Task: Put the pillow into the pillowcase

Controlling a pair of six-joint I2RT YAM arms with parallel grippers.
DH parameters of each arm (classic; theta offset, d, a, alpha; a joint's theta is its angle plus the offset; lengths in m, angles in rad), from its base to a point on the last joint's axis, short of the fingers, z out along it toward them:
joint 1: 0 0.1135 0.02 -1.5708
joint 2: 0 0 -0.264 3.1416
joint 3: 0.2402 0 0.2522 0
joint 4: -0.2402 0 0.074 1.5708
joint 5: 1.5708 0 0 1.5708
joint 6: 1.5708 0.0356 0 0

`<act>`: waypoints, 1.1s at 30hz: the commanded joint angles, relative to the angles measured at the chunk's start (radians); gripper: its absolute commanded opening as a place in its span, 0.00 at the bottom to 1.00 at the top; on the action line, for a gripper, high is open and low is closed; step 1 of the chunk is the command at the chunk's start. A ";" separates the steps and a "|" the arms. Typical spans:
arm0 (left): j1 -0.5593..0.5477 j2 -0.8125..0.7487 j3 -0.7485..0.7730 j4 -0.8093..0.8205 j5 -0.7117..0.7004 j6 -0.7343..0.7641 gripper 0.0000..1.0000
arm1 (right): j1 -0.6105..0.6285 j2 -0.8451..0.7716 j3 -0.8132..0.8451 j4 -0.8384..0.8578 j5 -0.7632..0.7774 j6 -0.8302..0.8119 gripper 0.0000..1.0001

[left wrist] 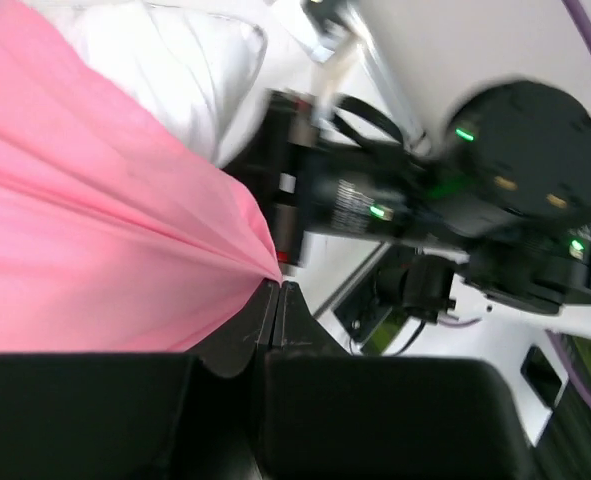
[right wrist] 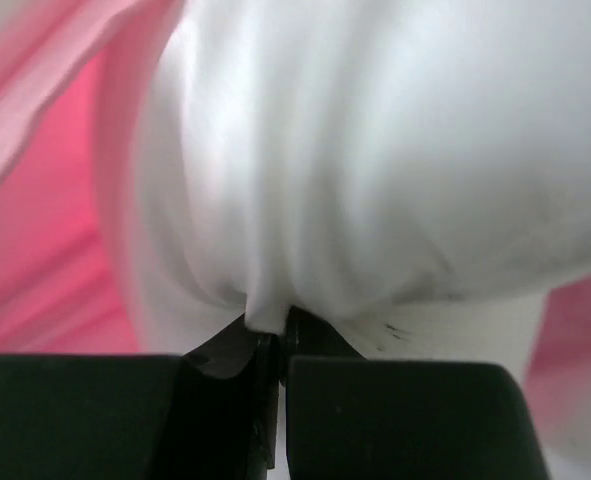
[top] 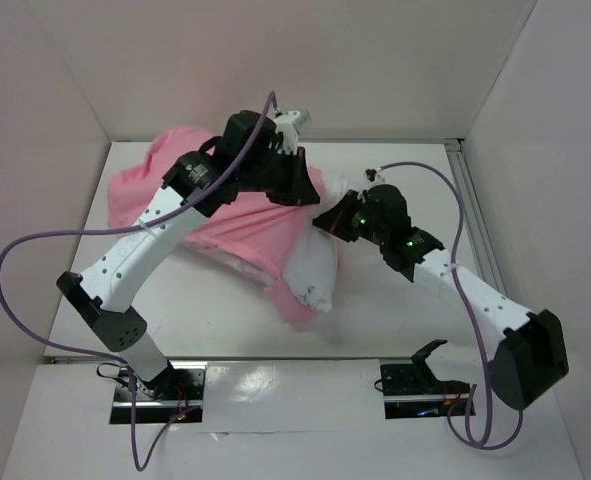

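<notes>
I work on a white table [top: 225,325] enclosed by three plain white panels: a back wall [top: 305,60], a left wall [top: 25,170] and a right wall [top: 565,130]. A metal rail [top: 478,225] runs along the table's right edge. Lighting is even and soft.

Top view: you look down on a white table [top: 405,320], matte where it lies bare. Three plain white panels enclose it: the back wall [top: 375,70], the left wall [top: 25,150] and the right wall [top: 555,120]. A slim metal rail [top: 483,245] follows the table's right edge, at the foot of the right wall. A shiny metal plate [top: 285,390] lies along the near edge.
</notes>
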 commanded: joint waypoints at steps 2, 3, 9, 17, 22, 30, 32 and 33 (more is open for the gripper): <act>-0.012 -0.005 0.171 0.030 0.118 0.005 0.00 | 0.006 -0.104 0.087 0.111 0.037 0.012 0.00; -0.012 -0.005 0.162 0.021 0.109 0.005 0.00 | 0.006 -0.104 0.076 0.102 0.051 0.012 0.00; -0.003 -0.175 -0.173 0.011 0.081 -0.030 0.00 | -0.029 -0.084 -0.034 0.132 -0.006 0.032 0.00; -0.009 -0.316 -0.484 -0.054 0.101 -0.106 0.31 | -0.116 -0.010 -0.073 0.114 -0.116 -0.060 0.00; 0.049 -0.326 -0.293 -0.147 -0.114 -0.057 0.83 | -0.136 0.013 0.031 -0.125 -0.167 -0.224 0.73; 0.083 0.002 0.043 -0.222 -0.402 0.011 0.72 | -0.260 -0.061 0.028 -0.192 -0.159 -0.254 0.85; 0.083 0.127 0.175 -0.231 -0.472 0.011 0.69 | -0.293 -0.052 0.028 -0.192 -0.159 -0.241 0.86; 0.083 0.165 0.216 -0.231 -0.488 0.011 0.69 | -0.323 -0.036 0.037 -0.192 -0.159 -0.231 0.88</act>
